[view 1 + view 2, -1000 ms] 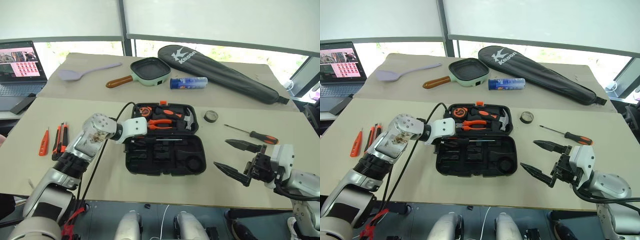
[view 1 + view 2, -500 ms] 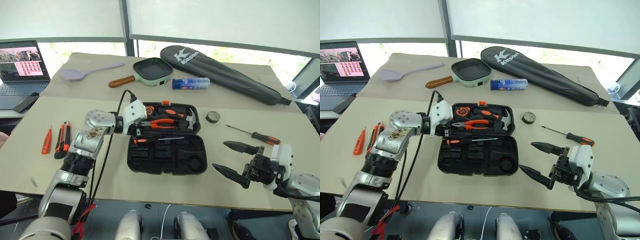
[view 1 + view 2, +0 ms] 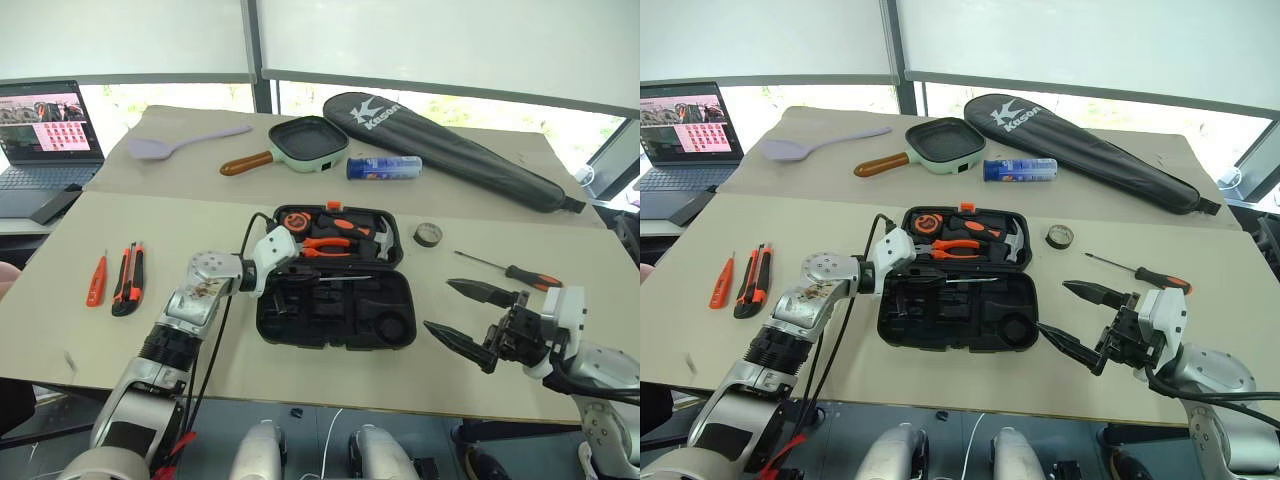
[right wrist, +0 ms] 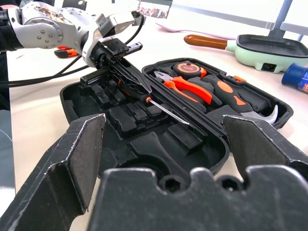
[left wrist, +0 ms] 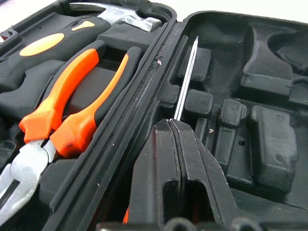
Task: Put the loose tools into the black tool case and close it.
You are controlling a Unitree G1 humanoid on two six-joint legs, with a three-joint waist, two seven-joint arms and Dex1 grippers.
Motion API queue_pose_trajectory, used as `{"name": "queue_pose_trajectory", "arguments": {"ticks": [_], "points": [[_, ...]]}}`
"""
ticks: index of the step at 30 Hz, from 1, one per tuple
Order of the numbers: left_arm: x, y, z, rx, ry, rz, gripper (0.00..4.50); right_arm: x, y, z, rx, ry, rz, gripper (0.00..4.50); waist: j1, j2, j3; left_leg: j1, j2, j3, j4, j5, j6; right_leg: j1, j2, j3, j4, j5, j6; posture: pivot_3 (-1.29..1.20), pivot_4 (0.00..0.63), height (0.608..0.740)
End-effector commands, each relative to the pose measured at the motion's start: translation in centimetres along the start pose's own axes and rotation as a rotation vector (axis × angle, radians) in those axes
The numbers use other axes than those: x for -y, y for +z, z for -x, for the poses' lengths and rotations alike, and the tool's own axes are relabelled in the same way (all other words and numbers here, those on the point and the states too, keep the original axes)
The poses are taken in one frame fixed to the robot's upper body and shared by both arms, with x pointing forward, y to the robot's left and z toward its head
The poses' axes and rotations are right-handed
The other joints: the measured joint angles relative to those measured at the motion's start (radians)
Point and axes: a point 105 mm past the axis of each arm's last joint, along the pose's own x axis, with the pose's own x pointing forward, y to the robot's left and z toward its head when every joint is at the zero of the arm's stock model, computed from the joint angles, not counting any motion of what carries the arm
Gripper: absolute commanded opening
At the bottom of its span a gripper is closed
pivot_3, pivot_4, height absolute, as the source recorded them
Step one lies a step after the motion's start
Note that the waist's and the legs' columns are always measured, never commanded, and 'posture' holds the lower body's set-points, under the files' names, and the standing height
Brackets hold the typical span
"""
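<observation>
The black tool case (image 3: 400,300) lies open in the middle of the table, with pliers, a hammer and a tape measure in its far half. My left gripper (image 5: 169,126) is shut over the near half's left end, nothing between its fingers. One screwdriver (image 4: 166,110) lies in the case beneath those fingers, its shaft pointing out past their tips. To the right of the case my right gripper (image 3: 441,306) stands open and empty. Loose on the table are a second screwdriver (image 3: 500,267), a tape roll (image 3: 427,234), a utility knife (image 3: 127,278) and a small orange screwdriver (image 3: 96,279).
Along the back lie a lilac spatula (image 3: 185,140), a green pan (image 3: 305,142), a blue can (image 3: 384,167) and a long black racket bag (image 3: 450,150). A laptop (image 3: 45,130) stands at the far left. The table's near edge runs just below the case.
My left gripper has shut and dropped lower onto the case's left end, over the screwdriver's handle. The right arm has kept still.
</observation>
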Motion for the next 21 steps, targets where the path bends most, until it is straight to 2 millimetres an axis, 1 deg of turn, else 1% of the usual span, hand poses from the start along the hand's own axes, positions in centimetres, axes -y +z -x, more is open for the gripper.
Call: {"name": "queue_pose_trajectory", "arguments": {"ticks": [1, 5, 7, 9, 10, 11, 12, 13, 14, 16, 17, 19, 20, 21], "points": [[0.4, -1.9, -0.8, -0.095, 0.0, 0.028, 0.04, -0.1, 0.9, 0.0, 0.031, -0.003, 0.021, 4.5, 0.0, 0.0, 0.0, 0.0, 0.0, 0.0, 0.0, 0.0, 0.0, 0.0, 0.0, 0.0, 0.0, 0.0, 0.0, 0.0, 0.15, 0.74], [1.1, -1.9, -1.2, -0.104, -0.038, 0.027, 0.04, -0.1, 0.7, 0.1, 0.026, -0.011, 0.019, 4.5, -0.001, 0.003, -0.002, 0.001, 0.0, 0.0, 0.002, 0.0, 0.001, 0.002, 0.0, 0.0, 0.0, 0.0, 0.0, 0.0, 0.15, 0.74], [0.5, -0.2, -0.9, 0.004, 0.001, 0.01, 0.04, 0.4, 0.7, 0.7, 0.02, -0.05, 0.028, 4.5, 0.0, 0.003, -0.002, 0.002, 0.0, 0.0, 0.002, -0.001, 0.001, 0.003, 0.0, 0.0, 0.0, 0.0, 0.0, 0.0, 0.15, 0.74], [0.2, 1.2, -0.1, 0.1, 0.022, -0.014, 0.55, 1.1, 0.6, 1.6, 0.011, -0.1, 0.041, 4.5, 0.0, 0.003, -0.002, 0.003, 0.0, 0.0, 0.002, -0.001, 0.001, 0.004, 0.0, 0.0, 0.0, 0.0, 0.001, 0.0, 0.15, 0.74], [-0.1, 2.1, 0.6, 0.167, 0.032, -0.021, 0.73, 1.7, 0.5, 2.4, 0.005, -0.146, 0.052, 4.5, 0.0, 0.003, -0.002, 0.002, 0.0, 0.0, 0.002, -0.001, 0.001, 0.004, 0.0, 0.0, 0.0, 0.0, 0.001, 0.0, 0.15, 0.74], [-0.2, 3.3, 2.0, 0.264, 0.04, -0.039, 1.1, 2.5, 0.1, 3.9, -0.019, -0.202, 0.066, 4.5, 0.0, 0.003, -0.002, 0.002, 0.0, 0.0, 0.002, -0.001, 0.001, 0.003, 0.0, 0.0, 0.0, 0.0, 0.001, 0.0, 0.15, 0.74], [-0.3, 4.0, 2.9, 0.327, 0.046, -0.055, 1.4, 3.0, -0.2, 4.9, -0.036, -0.238, 0.076, 4.5, -0.001, 0.003, -0.002, 0.001, 0.0, 0.0, 0.002, -0.001, 0.001, 0.003, 0.0, 0.0, 0.0, 0.0, 0.001, 0.0, 0.15, 0.74], [0.1, 4.5, 4.5, 0.395, 0.019, -0.051, 1.75, 3.6, -0.6, 6.3, -0.064, -0.289, 0.085, 4.5, -0.001, 0.003, -0.002, -0.001, 0.0, 0.0, 0.003, -0.001, 0.001, 0.001, 0.0, 0.0, 0.0, 0.0, 0.001, 0.0, 0.15, 0.74], [0.6, 4.8, 5.7, 0.45, -0.015, -0.048, 2.02, 4.1, -1.1, 7.4, -0.088, -0.33, 0.092, 4.5, -0.001, 0.003, -0.002, -0.001, 0.0, 0.0, 0.003, -0.001, 0.001, 0.0, -0.001, 0.0, -0.001, 0.0, 0.001, 0.0, 0.15, 0.74], [1.4, 4.3, 8.1, 0.467, -0.06, -0.049, 2.93, 4.9, -2.1, 9.7, -0.133, -0.419, 0.103, 4.5, -0.004, 0.004, -0.002, -0.002, 0.001, 0.0, 0.002, -0.001, 0.002, 0.0, 0.0, 0.0, 0.0, 0.0, 0.001, 0.0, 0.15, 0.74], [1.6, 4.1, 8.6, 0.458, -0.065, -0.046, 3.18, 5.1, -2.4, 10.4, -0.144, -0.442, 0.106, 4.5, -0.007, 0.005, -0.003, -0.001, 0.001, 0.001, 0.002, -0.001, 0.002, 0.0, 0.0, 0.0, 0.0, 0.0, 0.001, 0.0, 0.15, 0.74], [1.7, 3.0, 10.5, 0.432, -0.046, -0.028, 3.89, 5.7, -3.4, 12.5, -0.181, -0.538, 0.105, 4.5, -0.011, 0.008, -0.004, 0.0, 0.001, 0.001, 0.002, -0.001, 0.002, 0.0, 0.0, 0.0, 0.0, 0.0, 0.0, 0.0, 0.15, 0.74], [1.9, 2.1, 11.8, 0.411, -0.027, -0.012, 4.24, 6.0, -4.1, 13.7, -0.209, -0.595, 0.107, 4.5, -0.014, 0.009, -0.005, 0.001, 0.001, 0.001, 0.002, -0.001, 0.002, 0.001, 0.0, 0.001, 0.0, 0.0, 0.001, 0.0, 0.15, 0.74], [2.1, 1.3, 13.1, 0.393, -0.004, 0.008, 4.4, 6.2, -4.7, 14.8, -0.229, -0.642, 0.1, 4.5, -0.018, 0.009, -0.005, 0.003, 0.001, 0.002, 0.002, -0.001, 0.001, 0.002, -0.001, 0.001, -0.001, 0.0, 0.001, 0.0, 0.15, 0.74]]}}
